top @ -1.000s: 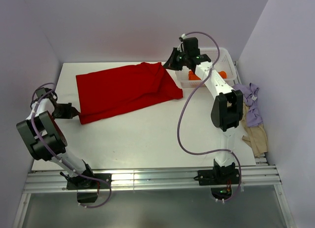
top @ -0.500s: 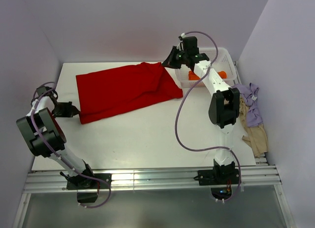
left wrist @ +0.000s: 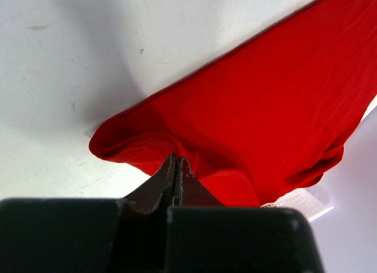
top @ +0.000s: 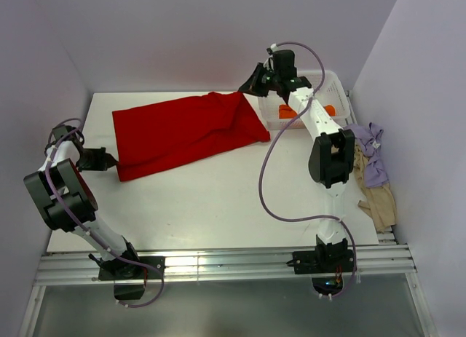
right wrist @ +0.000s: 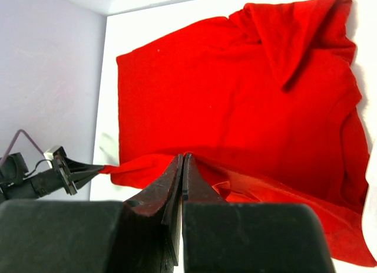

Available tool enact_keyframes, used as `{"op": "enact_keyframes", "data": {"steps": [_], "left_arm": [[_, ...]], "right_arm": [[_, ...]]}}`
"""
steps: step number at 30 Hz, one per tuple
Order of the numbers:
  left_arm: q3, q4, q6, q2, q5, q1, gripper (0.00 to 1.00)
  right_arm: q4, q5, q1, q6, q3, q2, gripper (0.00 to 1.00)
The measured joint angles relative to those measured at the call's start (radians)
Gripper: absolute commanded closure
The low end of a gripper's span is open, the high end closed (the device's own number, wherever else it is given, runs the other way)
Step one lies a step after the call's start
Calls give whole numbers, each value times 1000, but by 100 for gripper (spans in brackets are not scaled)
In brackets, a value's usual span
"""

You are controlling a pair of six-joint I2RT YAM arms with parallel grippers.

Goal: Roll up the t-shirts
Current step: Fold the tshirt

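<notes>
The orange t-shirt (top: 287, 113) is mostly hidden inside the white mesh basket (top: 331, 81), behind the right arm. That arm also covers part of the beige t-shirt (top: 378, 202), which hangs off the bench (top: 211, 199) edge beside the lavender t-shirt (top: 371, 159).

Since a second ago the right claw (top: 249, 87) has drawn slightly farther back and the left claw (top: 113, 161) a little back too.

There are four shirts, one basket and two arms. The red t-shirt (top: 182, 133) lies spread on the bench. The left claw is clenched on its near-left corner and the right claw on its far-right corner.

Matt red cloth t-shirt (top: 182, 133) lies on smooth white table (top: 218, 199).
</notes>
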State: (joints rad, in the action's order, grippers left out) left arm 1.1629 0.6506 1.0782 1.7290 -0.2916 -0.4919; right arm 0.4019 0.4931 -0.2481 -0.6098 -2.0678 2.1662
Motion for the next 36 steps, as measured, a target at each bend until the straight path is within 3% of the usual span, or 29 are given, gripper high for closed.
{"op": "enact_keyframes", "data": {"steps": [3,5,9,10,14,17,21,28,30,33,36], "left_arm": [[0,-16,-1,0,-12,0,98],[0,-34,-3,0,-23,0,87],[-5,-76,-13,0,-43,0,73],[-8,-87,-18,0,-48,0,61],[-11,-97,-30,0,-56,0,39],[-11,-103,-44,0,-60,0,31],[-11,-115,-56,-3,-63,-2,30],[-55,-148,-129,-108,-71,1,31],[-124,-207,-145,-177,-85,9,29],[-279,-310,-153,-287,-141,36,17],[-396,-365,-155,-349,-167,73,14]], "right_arm": [[-14,6,0,-7,-16,21,100],[-23,8,0,-15,-23,37,98],[-38,16,4,-38,-24,64,75],[-41,18,6,-42,-24,67,62],[-61,22,14,-53,-24,68,48],[-77,21,17,-56,-21,68,42],[-101,22,17,-50,32,47,42],[-148,-30,17,-21,446,-192,44],[-171,-64,17,-22,583,-281,44],[-234,-121,17,-46,754,-395,39],[-311,-172,18,-83,906,-478,37]]}}
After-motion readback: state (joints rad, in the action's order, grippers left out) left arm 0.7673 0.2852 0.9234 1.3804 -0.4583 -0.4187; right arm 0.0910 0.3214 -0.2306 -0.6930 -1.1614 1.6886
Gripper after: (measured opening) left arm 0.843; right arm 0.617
